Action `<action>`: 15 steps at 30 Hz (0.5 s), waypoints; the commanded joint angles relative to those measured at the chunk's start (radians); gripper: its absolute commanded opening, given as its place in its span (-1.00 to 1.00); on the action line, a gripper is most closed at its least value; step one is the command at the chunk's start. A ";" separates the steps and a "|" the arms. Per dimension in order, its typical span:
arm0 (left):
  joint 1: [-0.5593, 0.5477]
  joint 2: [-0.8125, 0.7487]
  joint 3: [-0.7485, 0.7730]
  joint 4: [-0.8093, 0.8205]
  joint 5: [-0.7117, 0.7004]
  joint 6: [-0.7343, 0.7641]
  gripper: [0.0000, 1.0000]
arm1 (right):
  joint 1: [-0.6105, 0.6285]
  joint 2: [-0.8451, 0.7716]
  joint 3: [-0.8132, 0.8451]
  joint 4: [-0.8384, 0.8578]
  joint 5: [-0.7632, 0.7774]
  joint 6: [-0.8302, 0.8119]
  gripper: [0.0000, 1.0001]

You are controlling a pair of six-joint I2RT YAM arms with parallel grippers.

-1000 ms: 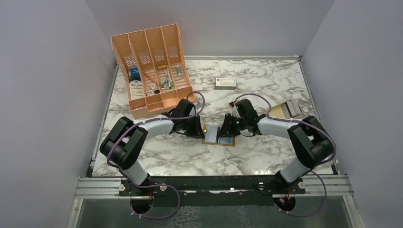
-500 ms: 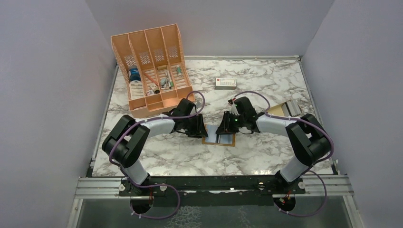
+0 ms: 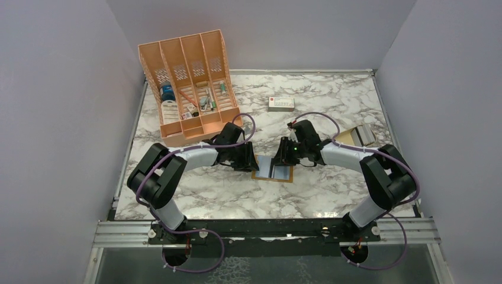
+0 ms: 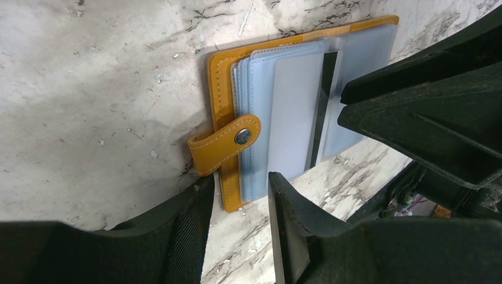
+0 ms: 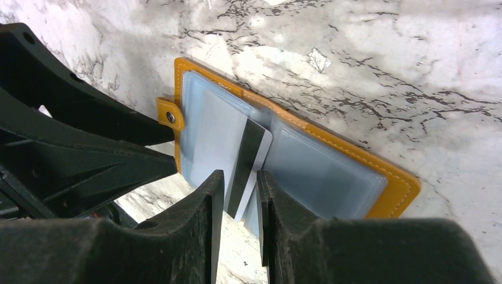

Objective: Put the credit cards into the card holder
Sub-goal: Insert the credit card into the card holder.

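The mustard-orange card holder [image 3: 273, 171] lies open and flat on the marble table between both grippers. It also shows in the left wrist view [image 4: 228, 106] and in the right wrist view [image 5: 391, 183]. A grey card with a black stripe [image 5: 251, 154] sits partly inside a left pocket, its stripe edge sticking out [image 4: 324, 112]. My right gripper [image 5: 240, 180] hovers right over that edge, jaws a narrow gap apart, clamping nothing. My left gripper [image 4: 240, 189] is open at the holder's strap corner, near the stud [image 4: 243, 137]. More grey-silver cards [image 3: 365, 135] lie at the right.
A large orange desk organiser [image 3: 189, 83] full of small items stands at the back left. A white box with a red mark [image 3: 280, 103] lies behind the holder. The spare cards rest on a tan dish [image 3: 346, 138] close to the right arm.
My right gripper moved left over the holder, then eased back slightly. The left gripper opened at the holder's left side. The holder stayed in place.
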 commanded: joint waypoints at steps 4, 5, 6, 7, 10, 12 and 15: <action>0.002 0.014 0.026 0.027 0.005 -0.006 -0.18 | 0.003 -0.003 -0.011 0.021 0.039 0.025 -0.44; 0.002 0.014 0.023 0.031 0.009 -0.007 -0.18 | 0.003 0.002 -0.012 0.029 0.034 0.026 -0.45; 0.002 0.014 0.021 0.035 0.013 -0.008 -0.19 | 0.003 0.009 -0.012 0.037 0.029 0.027 -0.45; 0.002 0.015 0.021 0.037 0.015 -0.008 -0.21 | 0.003 0.016 -0.012 0.046 0.021 0.029 -0.46; 0.002 0.021 0.018 0.040 0.024 -0.010 -0.26 | 0.003 0.038 -0.010 0.070 -0.006 0.035 -0.46; 0.002 0.024 0.014 0.045 0.028 -0.011 -0.26 | 0.004 0.047 -0.011 0.091 -0.021 0.037 -0.46; 0.002 0.025 0.008 0.054 0.033 -0.014 -0.27 | 0.004 0.040 -0.021 0.128 -0.039 0.039 -0.46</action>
